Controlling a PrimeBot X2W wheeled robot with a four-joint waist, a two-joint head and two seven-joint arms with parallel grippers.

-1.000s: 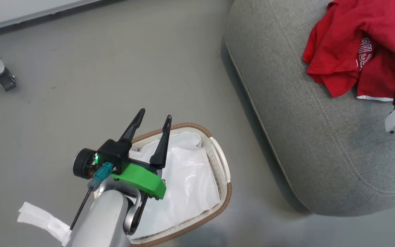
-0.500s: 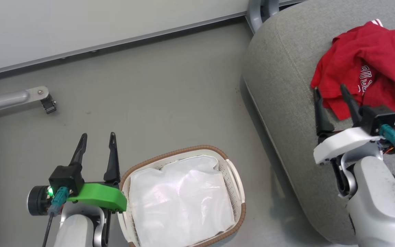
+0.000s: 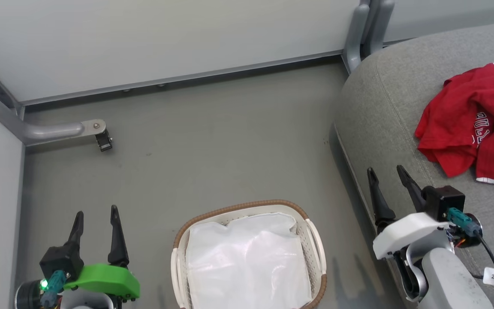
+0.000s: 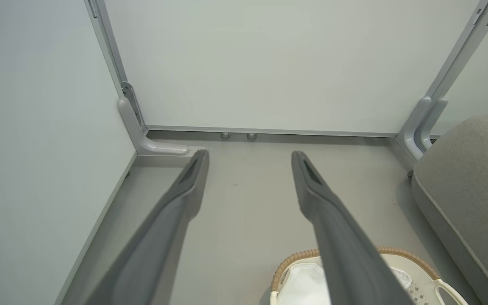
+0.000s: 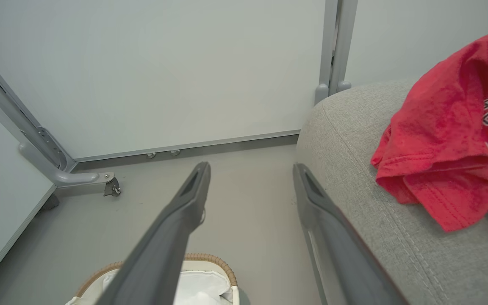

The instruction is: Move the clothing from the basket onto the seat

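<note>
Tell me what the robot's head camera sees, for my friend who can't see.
Red clothing lies crumpled on the grey seat at the right, and the basket on the floor shows just its white liner. The left gripper and right gripper sit low at either side, jaws open and empty.

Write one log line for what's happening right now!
clothing: on seat | basket: just liner | left pincer: open, empty | right pincer: open, empty
</note>
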